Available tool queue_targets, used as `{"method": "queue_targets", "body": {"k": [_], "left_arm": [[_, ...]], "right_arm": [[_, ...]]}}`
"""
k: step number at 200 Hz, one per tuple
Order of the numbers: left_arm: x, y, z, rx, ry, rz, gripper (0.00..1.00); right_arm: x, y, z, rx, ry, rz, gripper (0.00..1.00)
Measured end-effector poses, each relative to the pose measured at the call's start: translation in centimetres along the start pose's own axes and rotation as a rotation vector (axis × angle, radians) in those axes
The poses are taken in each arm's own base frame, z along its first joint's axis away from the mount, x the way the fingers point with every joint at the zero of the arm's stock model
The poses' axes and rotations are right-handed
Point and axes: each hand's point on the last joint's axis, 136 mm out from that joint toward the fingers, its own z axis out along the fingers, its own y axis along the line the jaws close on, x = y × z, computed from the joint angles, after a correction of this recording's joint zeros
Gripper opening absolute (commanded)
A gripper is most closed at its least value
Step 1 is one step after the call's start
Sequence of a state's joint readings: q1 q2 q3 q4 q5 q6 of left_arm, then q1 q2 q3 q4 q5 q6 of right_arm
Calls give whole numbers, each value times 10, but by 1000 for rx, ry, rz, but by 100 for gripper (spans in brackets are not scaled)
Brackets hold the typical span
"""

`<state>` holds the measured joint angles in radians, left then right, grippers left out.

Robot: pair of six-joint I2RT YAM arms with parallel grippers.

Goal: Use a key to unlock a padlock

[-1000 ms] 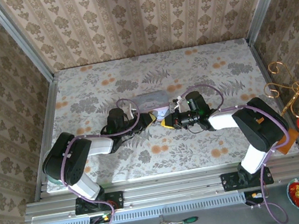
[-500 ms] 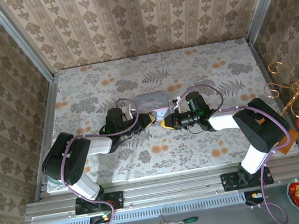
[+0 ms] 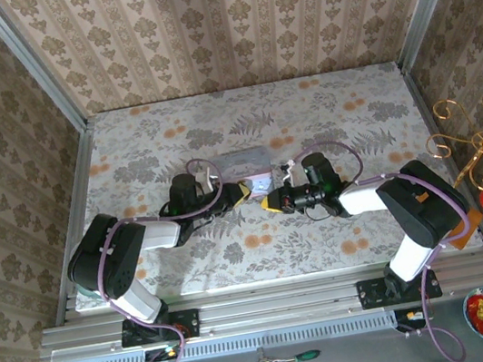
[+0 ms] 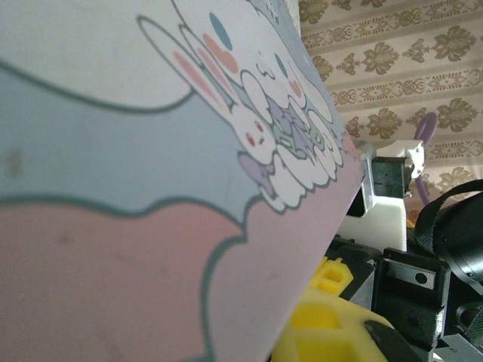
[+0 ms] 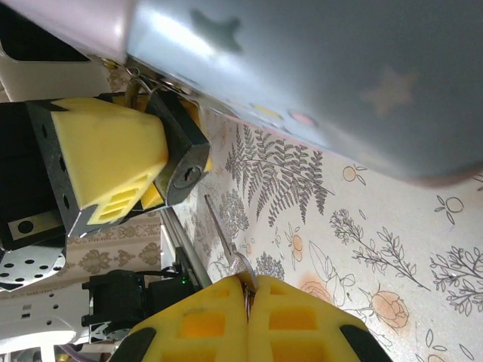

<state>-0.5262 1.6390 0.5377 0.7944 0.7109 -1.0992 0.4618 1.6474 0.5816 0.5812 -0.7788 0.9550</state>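
- now right end effector (image 5: pixel 245 302) pinches the key (image 5: pixel 223 230), tip near the padlock (image 5: pixel 185 172).
- left end effector (image 3: pixel 245 190) clamps the padlock beside the tin (image 5: pixel 302 75); a tilted key may miss the keyhole.

We see a pale-blue and pink tin (image 4: pixel 113 226) with white rabbits, a black padlock (image 5: pixel 185 162), a silvery key (image 5: pixel 223 232), the right gripper (image 5: pixel 247 290) with yellow fingers (image 5: pixel 196 324), and a tablecloth (image 5: pixel 377 249) of grey ferns and orange blooms.

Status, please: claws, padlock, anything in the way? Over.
Left claw shut on padlock, at tin edge. Right claw shut on key, tip short of keyhole. Nothing between.
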Motion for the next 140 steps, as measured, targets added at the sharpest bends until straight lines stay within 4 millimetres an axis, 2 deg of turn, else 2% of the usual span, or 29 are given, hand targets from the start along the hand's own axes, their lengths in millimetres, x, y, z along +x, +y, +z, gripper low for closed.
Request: {"method": "queue_targets", "body": {"k": [24,110,140], "left_arm": [[-1,0,-1,-1,-4,-1,5],[0,-2,1,8,-4,2,5],[-1,-3,0,10,-9,4,5]], "right_arm": [[1,-2,-3,2,-4,15,0],[-1,16,3,-42,-6,-8,0],[-2,15,4,-41,-6,-7,0]]}}
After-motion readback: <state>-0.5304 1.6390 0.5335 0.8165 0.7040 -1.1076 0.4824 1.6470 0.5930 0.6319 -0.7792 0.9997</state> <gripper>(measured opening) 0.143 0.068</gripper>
